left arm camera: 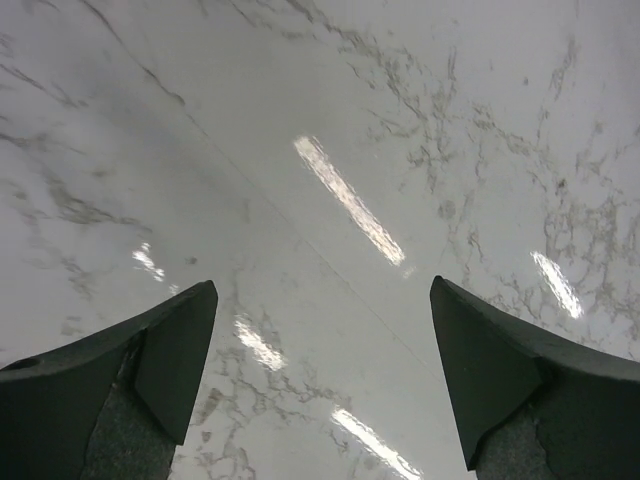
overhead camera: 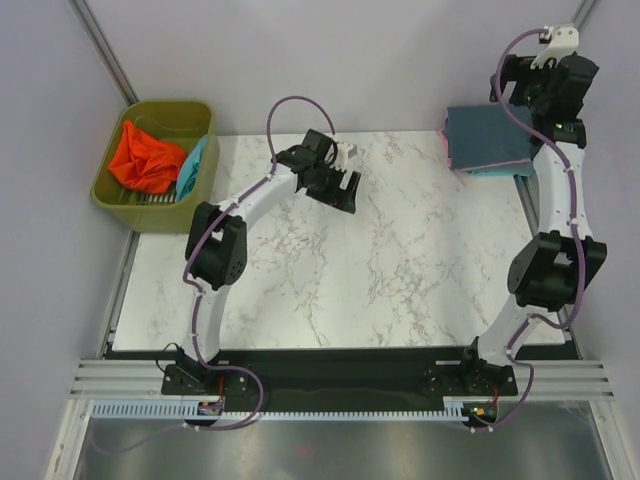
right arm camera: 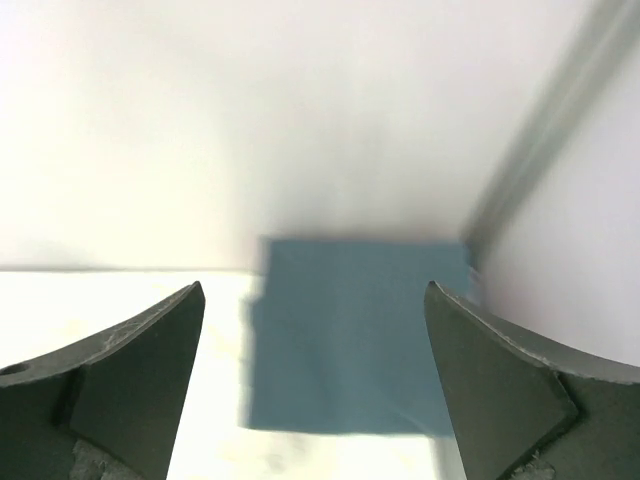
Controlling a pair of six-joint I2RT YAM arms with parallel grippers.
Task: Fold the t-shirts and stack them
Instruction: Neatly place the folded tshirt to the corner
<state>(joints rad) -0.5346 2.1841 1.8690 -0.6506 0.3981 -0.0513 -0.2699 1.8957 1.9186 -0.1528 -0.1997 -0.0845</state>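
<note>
Left fingers (left arm camera: pixel 150 370) spread wide above the marble tabletop (left arm camera: pixel 350 150). Right fingers (right arm camera: pixel 130 370) spread wide, a folded slate-blue t-shirt (right arm camera: pixel 355 335) lying ahead between them.

Folded slate t-shirt (overhead camera: pixel 487 132) far right; orange-red t-shirt (overhead camera: pixel 145 158), teal t-shirt (overhead camera: pixel 191 167) crumpled left

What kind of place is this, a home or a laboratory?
Probably a robot laboratory cell: the left arm and right arm bolted to a metal rail, plain walls enclosing a marble-patterned table, and an olive-green bin holding t-shirts.
</note>
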